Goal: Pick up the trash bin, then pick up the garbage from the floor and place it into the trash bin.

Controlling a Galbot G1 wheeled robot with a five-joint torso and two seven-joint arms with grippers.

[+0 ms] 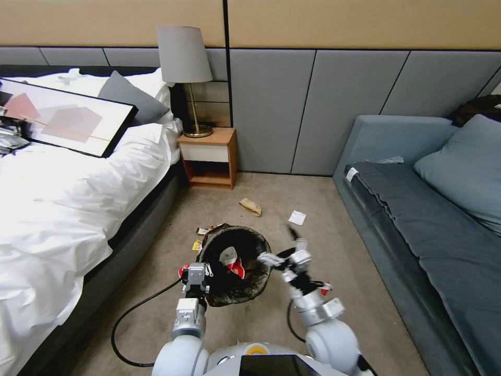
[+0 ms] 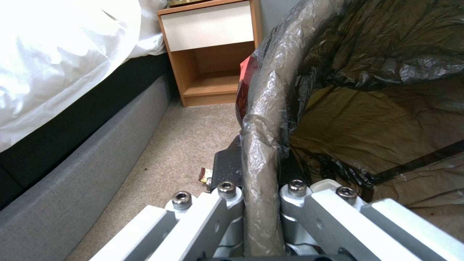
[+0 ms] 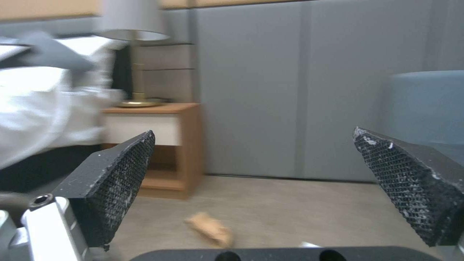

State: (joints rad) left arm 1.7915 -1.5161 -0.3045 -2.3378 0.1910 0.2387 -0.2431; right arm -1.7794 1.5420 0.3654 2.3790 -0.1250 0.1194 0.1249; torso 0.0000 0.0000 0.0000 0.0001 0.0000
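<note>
Above open carpet, left gripper (image 2: 256, 203) clamps trash bin (image 1: 236, 271) rim; right gripper (image 1: 284, 250) gapes

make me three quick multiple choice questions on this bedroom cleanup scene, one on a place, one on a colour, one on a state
1. Where does the brown paper bag lie?
A. on the bed
B. on the carpet, in front of the nightstand
C. on the sofa

2. What colour is the lampshade?
A. grey
B. red
C. green

3. How are the right gripper's fingers?
A. shut on a packet
B. shut on the bin rim
C. open, holding nothing

Answers:
1 B: it lies on the floor between nightstand and trash bin.
2 A: the shade is plain grey.
3 C: both pads stand wide apart with only floor between; the left gripper clamps the bin rim.
</note>
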